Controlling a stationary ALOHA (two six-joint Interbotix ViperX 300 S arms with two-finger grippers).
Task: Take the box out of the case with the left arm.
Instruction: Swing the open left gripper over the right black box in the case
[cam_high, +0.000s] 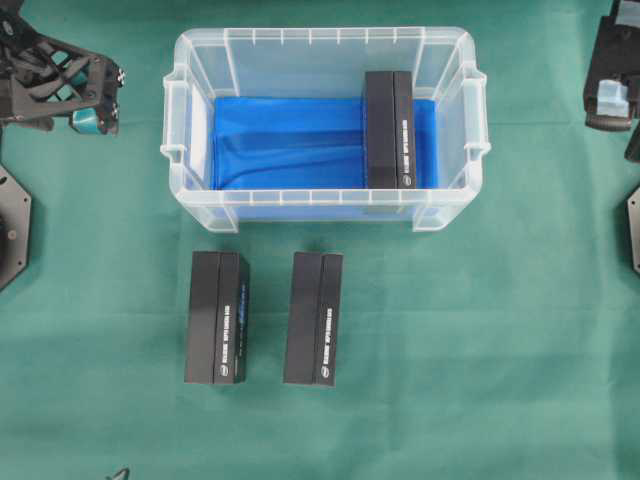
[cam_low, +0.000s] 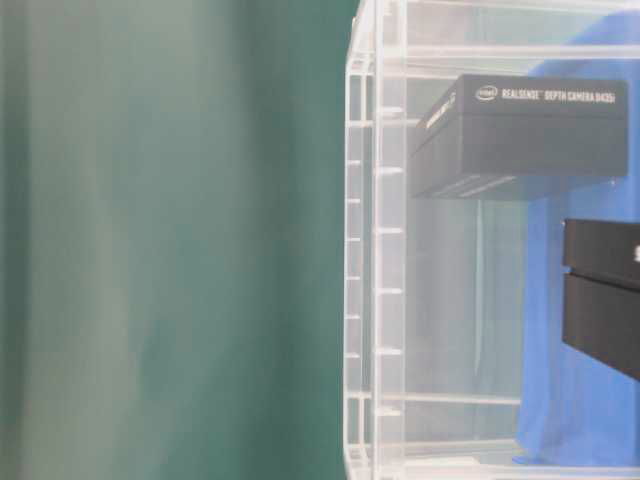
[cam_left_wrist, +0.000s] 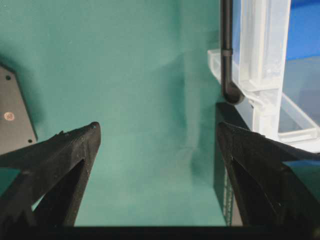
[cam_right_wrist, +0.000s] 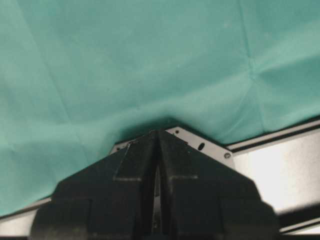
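Wide-apart and empty, the left gripper (cam_left_wrist: 157, 145) hangs beside the case (cam_high: 200, 205), approach in hand; next, reaching the RealSense box (cam_high: 389, 130) inside.

i see my left gripper (cam_high: 95, 95) at the upper left edge of the overhead view, held above the cloth with its lattice frame showing and a teal pad (cam_high: 84, 121) visible. from its wrist camera its two black fingers (cam_left_wrist: 60, 165) stand wide apart with nothing between them. my right gripper (cam_right_wrist: 156, 165) sits at the upper right edge, fingers pressed together, nothing held.
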